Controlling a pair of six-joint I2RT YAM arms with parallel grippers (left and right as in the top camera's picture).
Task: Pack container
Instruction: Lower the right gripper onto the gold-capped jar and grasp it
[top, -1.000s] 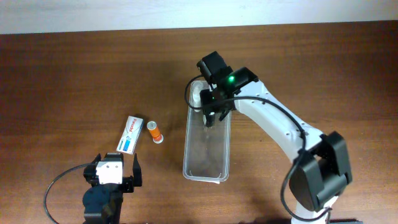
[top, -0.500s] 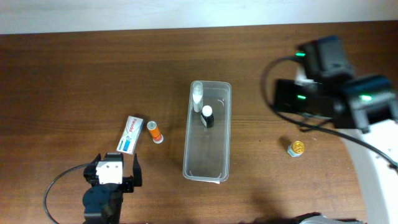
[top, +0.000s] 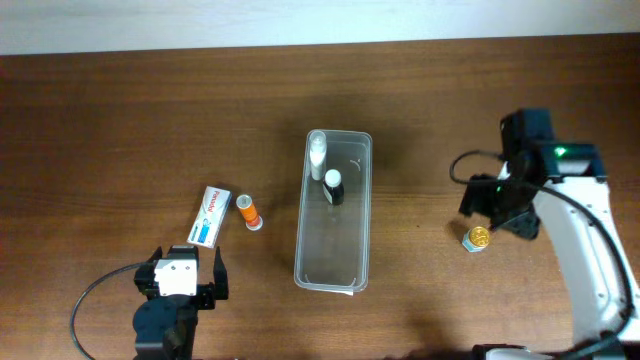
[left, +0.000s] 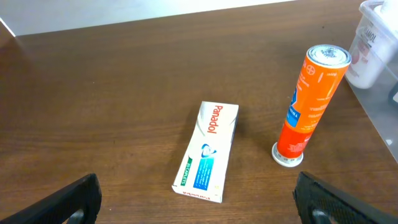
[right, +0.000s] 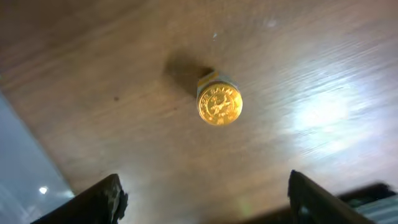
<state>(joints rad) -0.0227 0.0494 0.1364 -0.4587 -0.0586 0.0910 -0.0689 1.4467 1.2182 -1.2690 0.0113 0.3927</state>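
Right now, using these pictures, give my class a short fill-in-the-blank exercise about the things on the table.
1. The clear container holds ___ small bottles.
2. The box beside the orange tube bears the word ___.
3. The little jar under the right gripper has a ___ lid.
4. That jar stands ___ the container.

Missing words: two; Panadol; gold; outside.

— Any lettering legible?
— One word: "Panadol", in red, along the flat white cardboard box (left: 207, 152) with green and blue bands; its smaller print is too fine.
— And the orange cylindrical tube (left: 308, 106)?
— Blue letters down its side, unreadable; the little jar's gold round cap (right: 219, 104) bears an embossed mark, also illegible.
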